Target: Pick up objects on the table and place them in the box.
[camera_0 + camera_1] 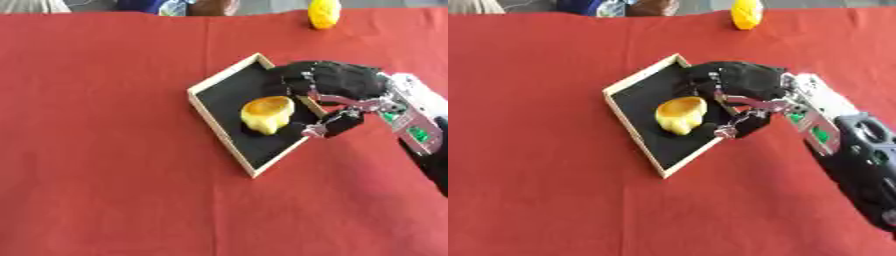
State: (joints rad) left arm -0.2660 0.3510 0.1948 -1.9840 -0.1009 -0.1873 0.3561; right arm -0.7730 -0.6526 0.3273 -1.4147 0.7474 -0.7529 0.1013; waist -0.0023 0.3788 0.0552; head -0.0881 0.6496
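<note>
Shown from the head camera: a table draped in red cloth, bearing a shallow square box with pale wooden walls and a black floor, set askew with one corner toward the far edge. Inside, on the black floor near the right wall: a rounded yellow-orange object with a flattish orange top, apart from the fingers and resting free. Over the box's right side: the right hand, black with silver linkages, palm down, reaching in from the right. Fingers relaxed and spread, curled round nothing; thumb pointing down toward the right wall just beside the object, contact with the wall not discernible. Left hand absent from both views.

Far across the cloth, near the back edge and well apart from the box: a second small yellow object of rounded shape, lying on the table.

Step judged in hand: release of the yellow-orange object into the box, apparently complete. Next move judged to call for lifting the hand clear of the wall without nudging the box, then a long reach toward the back edge to close round the remaining yellow object.
</note>
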